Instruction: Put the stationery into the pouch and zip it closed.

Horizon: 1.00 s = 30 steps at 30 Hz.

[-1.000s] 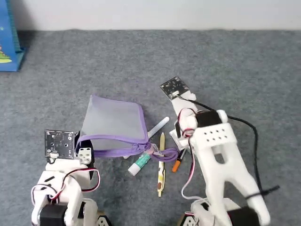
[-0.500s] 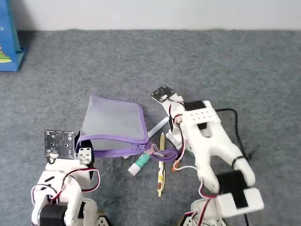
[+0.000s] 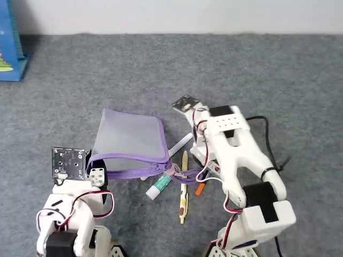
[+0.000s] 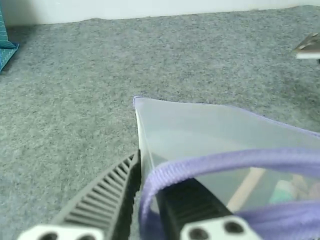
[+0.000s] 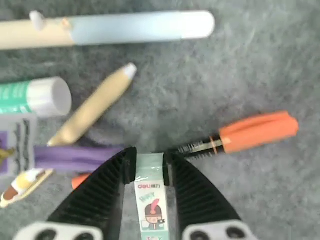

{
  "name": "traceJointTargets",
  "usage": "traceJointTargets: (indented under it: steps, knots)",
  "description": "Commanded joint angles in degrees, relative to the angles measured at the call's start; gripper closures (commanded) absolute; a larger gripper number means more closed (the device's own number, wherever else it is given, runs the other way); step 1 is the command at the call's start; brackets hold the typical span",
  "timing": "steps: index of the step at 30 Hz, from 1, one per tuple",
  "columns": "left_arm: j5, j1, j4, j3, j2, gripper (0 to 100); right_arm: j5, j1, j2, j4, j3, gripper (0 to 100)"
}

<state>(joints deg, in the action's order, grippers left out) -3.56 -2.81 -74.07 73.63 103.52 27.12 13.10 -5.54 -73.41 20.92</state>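
A translucent pouch [image 3: 128,140] with a purple zip edge lies left of centre. My left gripper [image 4: 142,172] is shut on the purple rim [image 4: 210,162] at the pouch's near corner, holding the mouth up. The right arm [image 3: 230,142] hangs over the loose stationery beside the pouch. My right gripper [image 5: 149,159] is shut on a small pale-green eraser [image 5: 150,192]. Around it lie an orange pen [image 5: 250,131], a beige pen [image 5: 95,107], a glue stick [image 5: 37,96] and a blue-capped pen [image 5: 125,27]. A purple zip strap [image 5: 75,157] lies beside the fingertips.
In the high view the glue stick [image 3: 159,186], a beige pen [image 3: 184,190] and the blue-capped pen [image 3: 181,143] lie between the two arms. A blue box [image 3: 8,45] stands at the far left edge. Grey carpet stretches open beyond the pouch.
The right arm has swung left and folded forward over the pens, its gripper coming down among them. The left arm and the pouch have kept still.
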Motion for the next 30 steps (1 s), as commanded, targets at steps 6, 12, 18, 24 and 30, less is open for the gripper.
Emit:
traceJointTargets:
  steps: [6, 12, 18, 24, 30]
  knots:
    - [-0.7, -0.09, 0.18, -0.48, 0.79, 99, 0.0, 1.27, 21.85, -10.51, -2.37, 98.9]
    - [-0.7, 0.09, 0.7, -2.59, 0.79, 99, 0.0, 8.48, 37.58, -19.56, -2.73, 98.9]
    - [-0.53, 0.44, 0.53, -5.58, 0.7, 99, 0.0, 11.12, 45.05, -24.48, -4.92, 99.0]
    - [-0.44, 0.44, -2.11, -17.19, -8.88, 99, -3.69, 11.12, 45.58, -27.47, -12.92, 99.0]
    - [-0.7, 0.44, -5.54, -30.81, -24.26, 99, -12.84, 15.08, 45.93, -27.47, -17.85, 99.0]
